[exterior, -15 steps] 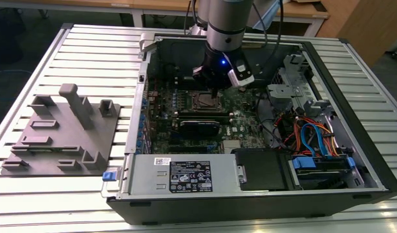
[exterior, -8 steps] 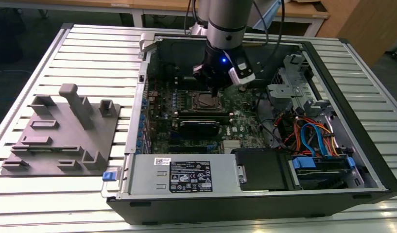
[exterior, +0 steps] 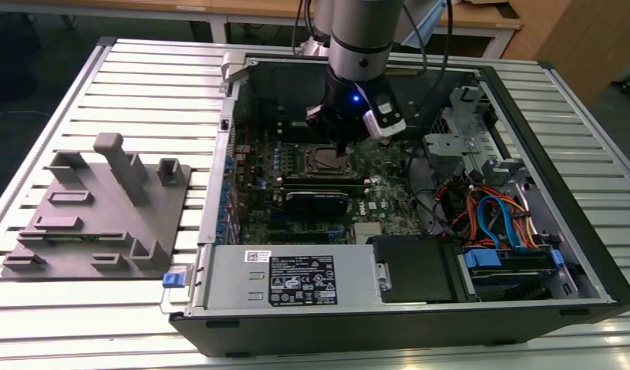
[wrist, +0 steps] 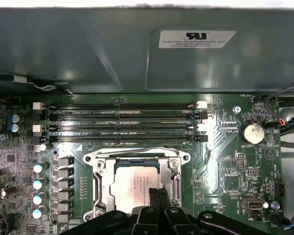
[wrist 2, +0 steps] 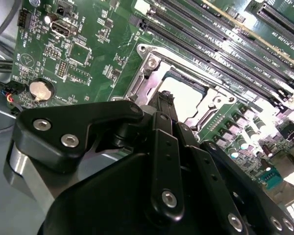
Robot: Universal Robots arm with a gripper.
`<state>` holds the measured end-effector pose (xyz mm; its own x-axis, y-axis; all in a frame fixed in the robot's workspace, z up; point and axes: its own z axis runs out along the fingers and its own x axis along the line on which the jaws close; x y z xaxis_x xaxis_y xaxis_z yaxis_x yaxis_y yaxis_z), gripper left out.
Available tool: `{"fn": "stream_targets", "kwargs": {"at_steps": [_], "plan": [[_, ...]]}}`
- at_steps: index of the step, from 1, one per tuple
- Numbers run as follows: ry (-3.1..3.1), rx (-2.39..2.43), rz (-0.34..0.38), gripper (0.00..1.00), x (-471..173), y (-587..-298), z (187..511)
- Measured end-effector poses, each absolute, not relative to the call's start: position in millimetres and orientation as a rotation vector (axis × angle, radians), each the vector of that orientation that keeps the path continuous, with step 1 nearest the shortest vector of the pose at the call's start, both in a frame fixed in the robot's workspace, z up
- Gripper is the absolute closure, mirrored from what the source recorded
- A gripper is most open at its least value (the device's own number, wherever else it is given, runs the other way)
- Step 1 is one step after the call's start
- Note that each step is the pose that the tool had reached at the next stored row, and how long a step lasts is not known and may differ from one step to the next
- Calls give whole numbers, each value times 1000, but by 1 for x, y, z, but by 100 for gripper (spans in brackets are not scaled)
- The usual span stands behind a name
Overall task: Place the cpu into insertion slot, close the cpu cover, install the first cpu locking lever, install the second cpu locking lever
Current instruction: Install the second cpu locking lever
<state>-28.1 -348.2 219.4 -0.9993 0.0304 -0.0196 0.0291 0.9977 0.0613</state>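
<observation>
We log: cpu point(wrist: 133, 187) seated in slot point(wrist: 100, 188), cover point(wrist: 174, 169) down around it; gripper point(wrist: 154, 196) fingers together, tips over the cpu, holding nothing.

On the slatted metal table point(exterior: 139, 85), a grey plastic fixture block point(exterior: 99, 212) lies at nine o'clock of the open computer case point(exterior: 561, 308). Inside the case, the power supply point(exterior: 294, 279) sits at six o'clock, and orange and blue cables point(exterior: 490, 212) at four o'clock.
</observation>
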Motion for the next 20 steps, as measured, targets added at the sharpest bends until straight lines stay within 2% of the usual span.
{"fn": "stream_targets", "kwargs": {"at_steps": [20], "plan": [[3119,46,96,90,-28,-353,228]]}}
